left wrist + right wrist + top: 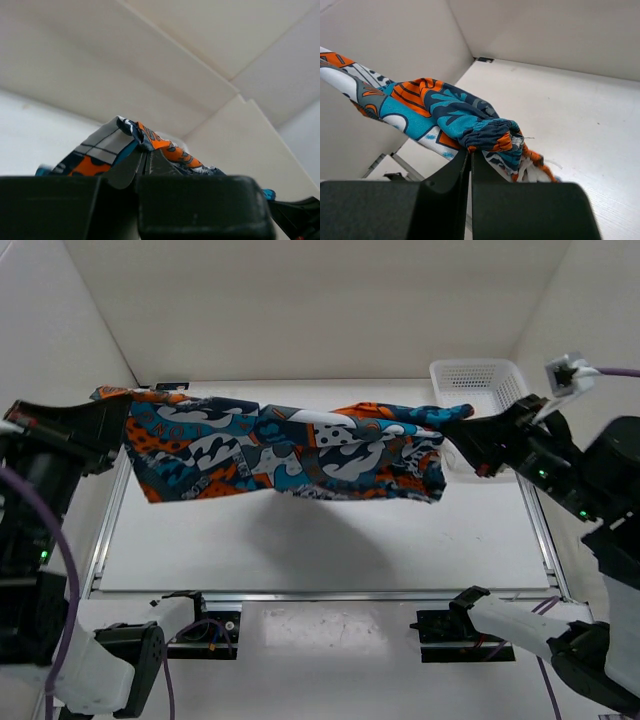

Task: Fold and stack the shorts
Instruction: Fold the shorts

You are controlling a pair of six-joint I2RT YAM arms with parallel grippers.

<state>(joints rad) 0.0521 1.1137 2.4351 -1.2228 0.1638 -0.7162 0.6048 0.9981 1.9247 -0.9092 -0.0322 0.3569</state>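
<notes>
In the top view, the shorts [290, 450] are held stretched in the air above the table [300, 550], between the left gripper [122, 430] at 9 o'clock and the right gripper [458, 430] at 3 o'clock. A white basket [480, 380], shown clearly in this view only, is located at 2 o'clock. In the wrist views, too, both pairs of fingers are seen clamped on bunched fabric edges.

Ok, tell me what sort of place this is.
Probably a robot lab cell: bare white panel walls box in a table edged with metal rails, and the left claw and right claw hold the shorts stretched above it.
</notes>
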